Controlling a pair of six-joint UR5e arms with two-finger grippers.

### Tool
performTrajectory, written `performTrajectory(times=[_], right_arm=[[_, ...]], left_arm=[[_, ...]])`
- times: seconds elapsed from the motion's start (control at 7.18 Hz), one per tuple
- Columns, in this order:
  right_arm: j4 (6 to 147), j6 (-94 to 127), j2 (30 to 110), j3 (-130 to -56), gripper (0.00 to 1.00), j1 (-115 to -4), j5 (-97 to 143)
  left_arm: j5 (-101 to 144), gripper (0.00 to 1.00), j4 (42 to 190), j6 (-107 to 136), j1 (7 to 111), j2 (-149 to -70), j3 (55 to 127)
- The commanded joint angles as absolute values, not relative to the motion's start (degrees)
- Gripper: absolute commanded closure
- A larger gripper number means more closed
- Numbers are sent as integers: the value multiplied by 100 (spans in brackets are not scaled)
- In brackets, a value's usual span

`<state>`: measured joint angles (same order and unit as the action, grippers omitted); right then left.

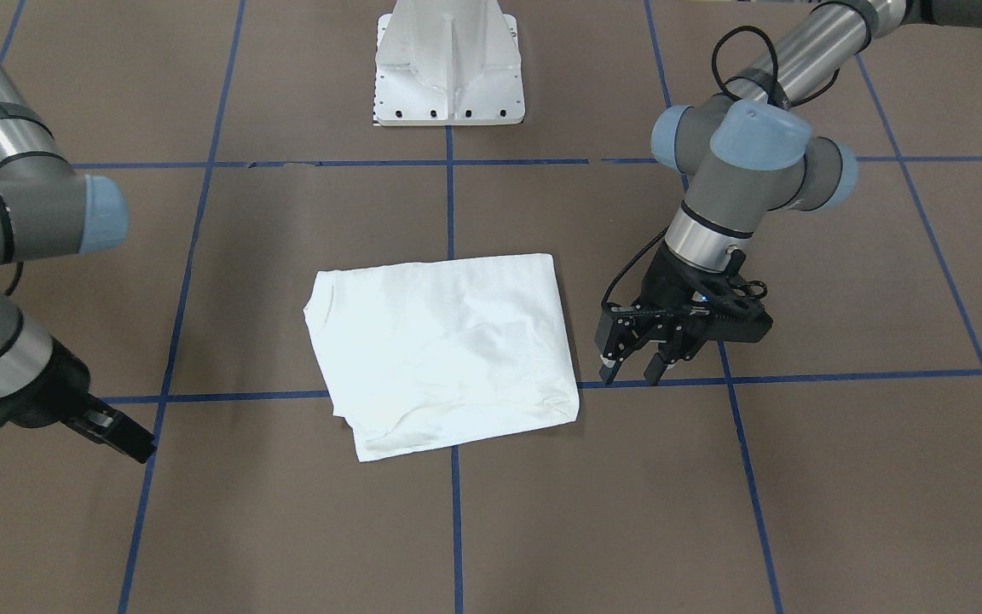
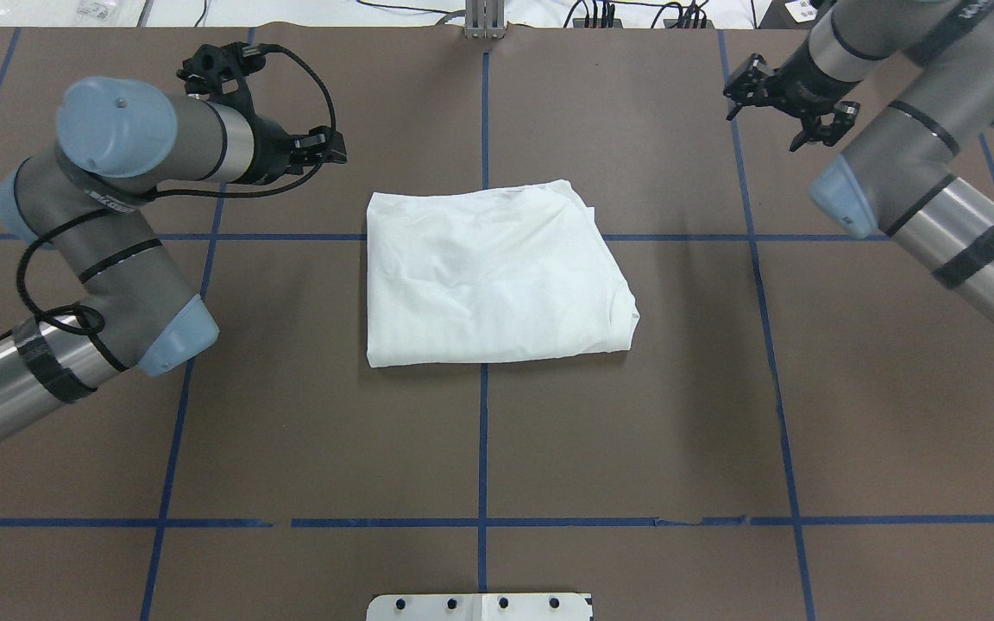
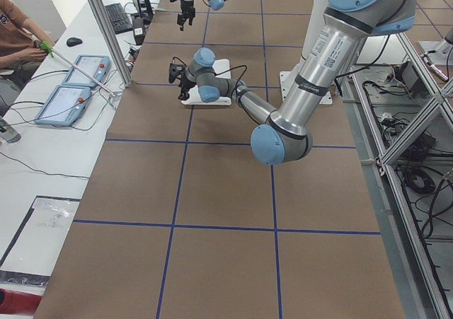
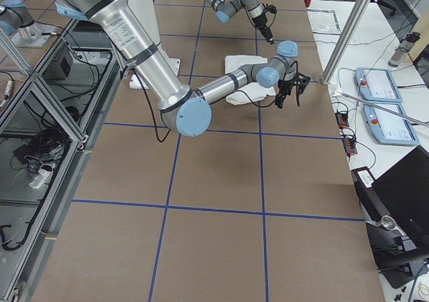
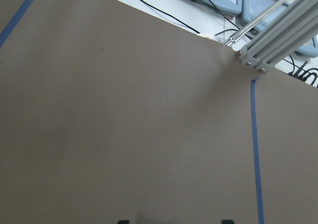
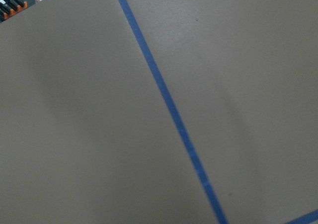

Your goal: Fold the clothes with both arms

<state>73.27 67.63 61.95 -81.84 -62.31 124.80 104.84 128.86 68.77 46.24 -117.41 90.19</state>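
A white garment lies folded into a rough rectangle on the brown counter (image 1: 840, 477), straight out from the robot's white pedestal base (image 1: 448, 64) and well apart from it. The soft, light knit shows shallow creases and would likely sag and let its layers slip, so the best hold looks to be two corners of one edge, pinching every layer. The robot's left tool (image 1: 632, 373) hangs out from the base on its left side, fingers spread and empty. The right tool (image 2: 764, 128) hovers farther out on the base's right side, likewise spread. Blue tape lines (image 1: 451, 205) grid the matte counter.
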Motion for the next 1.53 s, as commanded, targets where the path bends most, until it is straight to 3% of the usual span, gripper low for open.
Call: performTrajectory(times=[0.0,0.28,0.56,0.7,0.84,1.39], right_arm=[[7356,4224,7404,-8587,0,-7159,13076],[7706,2031,7934,-8526,0,-7985,13104],[8889,359,7945,-8630,0,-8681,13113],[9025,204,8102,-8796,0,-8771,13113],[9044,202,8278,-8981,0,-8771,13122],[9000,211,8569,-9026,0,-8763,13307]], left_arm=[[11326,30,12858,4991,5192,-10579,9875],[12439,30,12832,2832,6382,-9488,10248],[13276,27,12422,679,7737,-8784,10047],[13480,19,11853,346,8013,-8693,10063],[13482,1,11561,334,8085,-8666,10124],[13930,1,11601,343,8656,-8307,10082]])
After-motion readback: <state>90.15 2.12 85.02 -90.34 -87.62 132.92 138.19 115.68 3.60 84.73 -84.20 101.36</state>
